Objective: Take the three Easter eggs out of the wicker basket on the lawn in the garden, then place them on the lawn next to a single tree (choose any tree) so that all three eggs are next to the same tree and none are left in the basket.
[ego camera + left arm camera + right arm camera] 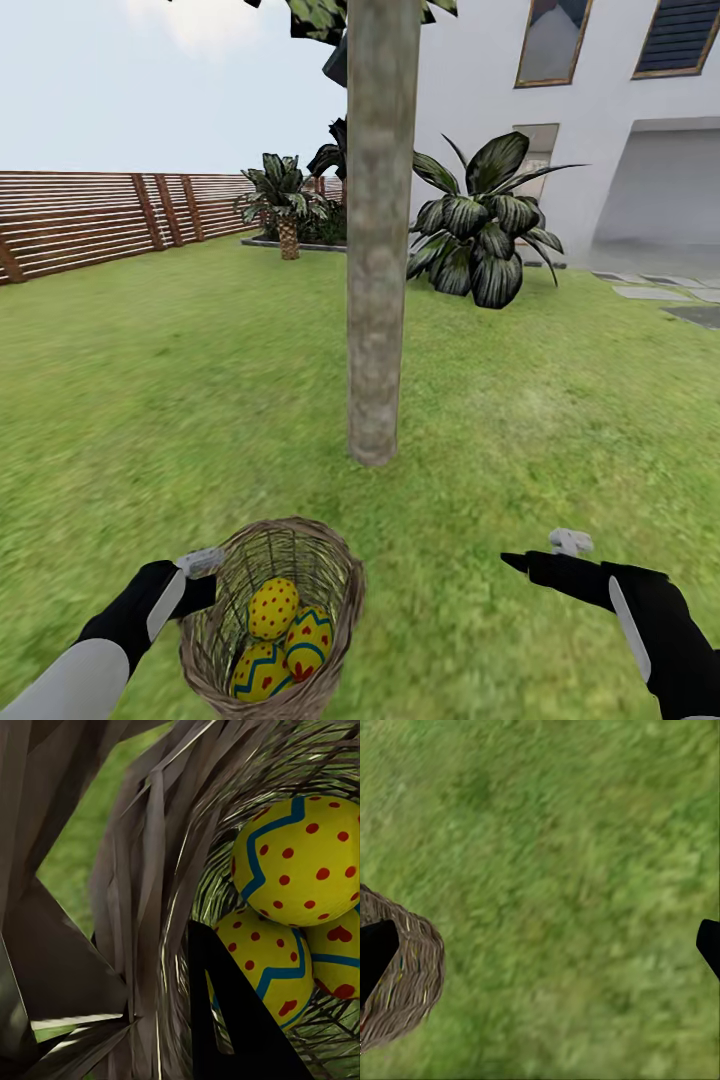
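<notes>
Three Easter eggs are seen in the wicker basket, whose rim is clamped by the left gripper. Well apart, the right gripper is held spread wide and empty above the lawn, short of the tree.

Slatted wooden fence, white house, pale sky

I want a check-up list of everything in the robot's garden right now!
Surface: lawn, green and patchy.
Job's things: three Easter eggs all inside the wicker basket; tree trunk stands just beyond the basket.
Clutter: nothing seen.
Grippers: left tool clamped on the basket rim, one finger inside, eggs close by in its wrist view; right tool open, empty, above grass.
Cables: nothing seen.
Surroundings: wooden fence, white house, broad-leaved plant.
</notes>
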`<state>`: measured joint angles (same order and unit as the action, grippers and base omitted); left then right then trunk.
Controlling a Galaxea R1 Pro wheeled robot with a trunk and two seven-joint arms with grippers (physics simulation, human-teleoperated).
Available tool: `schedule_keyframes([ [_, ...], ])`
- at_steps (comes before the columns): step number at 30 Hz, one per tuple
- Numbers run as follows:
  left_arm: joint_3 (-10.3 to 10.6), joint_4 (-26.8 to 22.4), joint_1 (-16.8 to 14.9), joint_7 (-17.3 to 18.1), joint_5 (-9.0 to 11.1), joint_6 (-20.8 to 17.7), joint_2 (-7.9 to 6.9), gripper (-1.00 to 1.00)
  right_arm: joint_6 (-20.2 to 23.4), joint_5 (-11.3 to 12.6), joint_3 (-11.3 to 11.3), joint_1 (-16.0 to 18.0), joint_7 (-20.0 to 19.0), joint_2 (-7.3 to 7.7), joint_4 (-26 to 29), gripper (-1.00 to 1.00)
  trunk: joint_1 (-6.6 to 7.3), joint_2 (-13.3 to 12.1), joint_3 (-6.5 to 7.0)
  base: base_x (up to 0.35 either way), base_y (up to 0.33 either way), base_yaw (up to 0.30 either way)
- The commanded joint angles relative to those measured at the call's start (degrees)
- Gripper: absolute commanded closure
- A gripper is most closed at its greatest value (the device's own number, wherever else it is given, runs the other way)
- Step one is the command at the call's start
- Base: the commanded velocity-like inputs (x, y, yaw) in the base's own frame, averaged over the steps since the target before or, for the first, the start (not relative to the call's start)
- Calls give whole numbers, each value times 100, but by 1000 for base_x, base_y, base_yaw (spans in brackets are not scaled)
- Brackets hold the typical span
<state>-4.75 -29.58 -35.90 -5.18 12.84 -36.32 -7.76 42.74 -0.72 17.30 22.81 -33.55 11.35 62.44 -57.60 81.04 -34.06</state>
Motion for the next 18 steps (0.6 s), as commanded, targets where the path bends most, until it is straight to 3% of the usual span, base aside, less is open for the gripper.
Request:
schedule_keyframes([
  [1,-8,-8,-4,-44,96,-25,2,100,31,-8,10,4,-20,5,-31,-100,-3,3,-5,341,0,0],
  [18,-8,-8,-3,-43,96,-25,2,100,-11,-43,11,7,-8,8,-47,-100,-3,3,-5,342,0,0],
])
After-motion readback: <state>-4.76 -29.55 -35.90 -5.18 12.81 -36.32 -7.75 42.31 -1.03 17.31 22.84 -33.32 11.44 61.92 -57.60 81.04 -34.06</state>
